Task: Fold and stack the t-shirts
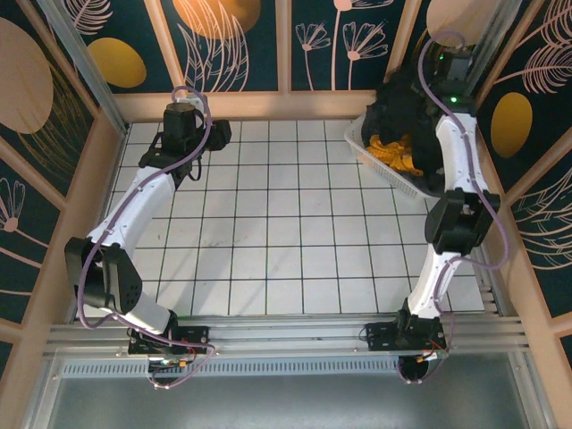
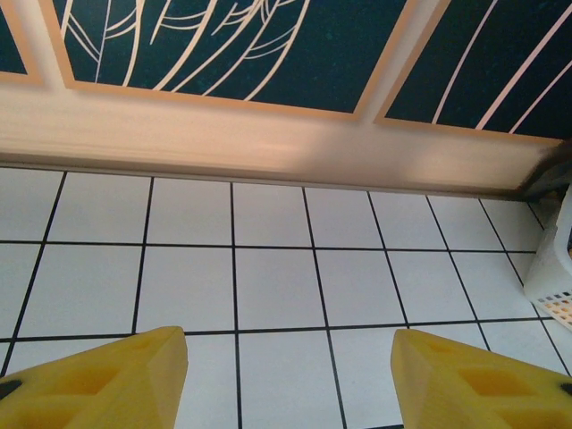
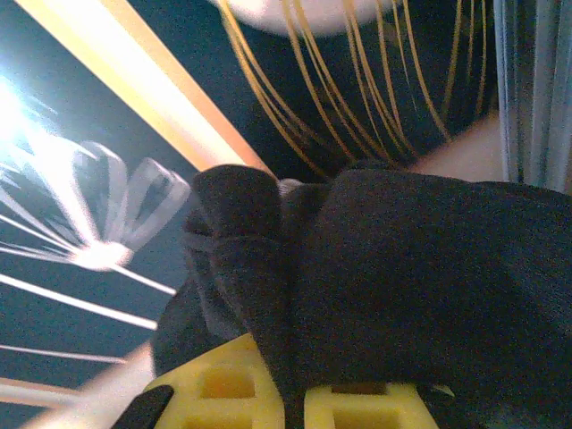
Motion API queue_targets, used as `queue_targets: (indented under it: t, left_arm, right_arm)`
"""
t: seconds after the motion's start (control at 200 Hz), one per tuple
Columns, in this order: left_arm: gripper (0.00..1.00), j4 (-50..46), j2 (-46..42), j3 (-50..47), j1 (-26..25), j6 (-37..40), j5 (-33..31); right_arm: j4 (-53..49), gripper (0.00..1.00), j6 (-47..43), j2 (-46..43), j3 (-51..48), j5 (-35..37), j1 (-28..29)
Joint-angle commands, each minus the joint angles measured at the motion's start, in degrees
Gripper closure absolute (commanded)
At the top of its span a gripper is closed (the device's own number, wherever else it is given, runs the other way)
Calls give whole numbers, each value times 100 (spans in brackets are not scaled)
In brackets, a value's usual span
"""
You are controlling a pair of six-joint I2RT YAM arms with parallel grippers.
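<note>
R gripper (image 3: 295, 404) clamped on dark t-shirt (image 3: 429, 295) at basket (image 1: 371, 154), back-right corner. L gripper (image 2: 290, 380) jaws apart, empty, over bare tiles (image 2: 268, 286) nr back wall (image 2: 268, 143).

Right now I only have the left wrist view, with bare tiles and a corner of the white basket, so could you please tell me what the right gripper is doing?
Observer: The right gripper is shut on a fold of a dark t-shirt.
Operator: Thank you. Where is that happening?
Observer: From the top camera, it is over the white basket, in the far right corner of the table.
Operator: Is anything else in the basket?
Observer: Yes, a mustard-yellow t-shirt lies in it.
</note>
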Motion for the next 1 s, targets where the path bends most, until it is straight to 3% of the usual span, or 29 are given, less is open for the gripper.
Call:
queue_targets:
  t: [0.0, 0.155, 0.385, 0.46, 0.616, 0.641, 0.726, 0.786, 0.866, 0.996]
  left_arm:
    - [38, -14, -98, 7, -21, -2540, -75]
    - [39, -195, -172, 15, -21, -2509, -359]
    - [37, -477, -370, 39, -10, -2443, -817]
    - [34, -671, -401, 93, -20, -2466, -1012]
    - [27, -1283, -582, 200, -15, -2580, -1752]
    - [25, -1384, -626, 206, -16, -2590, -1886]
    - [23, -1638, -767, 183, -7, -2565, -2117]
    - [22, -1801, -839, 160, -6, -2530, -2151]
    - [22, -1933, -904, 51, -8, -2531, -2028]
    - [22, -2231, -830, -147, -12, -2704, -1607]
  right_arm:
    - [1030, 100, 13, -880, 382, 161, 147]
    - [1235, 100, -278, -1449, 358, 69, 619]
    - [1094, 100, -1046, -2030, -96, 784, 2359]
    - [960, 100, -1091, -2084, -663, 1152, 3046]
    - [1118, 100, -895, -1990, -2378, 1164, 4312]
    - [1154, 93, -950, -1893, -2583, 1019, 4530]
    - [968, 57, -1198, -1343, -2826, 110, 5128]
    - [776, 44, -1401, -963, -2750, -826, 5364]
    - [762, 35, -1544, -816, -2862, -1322, 5513]
    - [1064, 32, -1202, -1137, -3509, -1343, 5224]
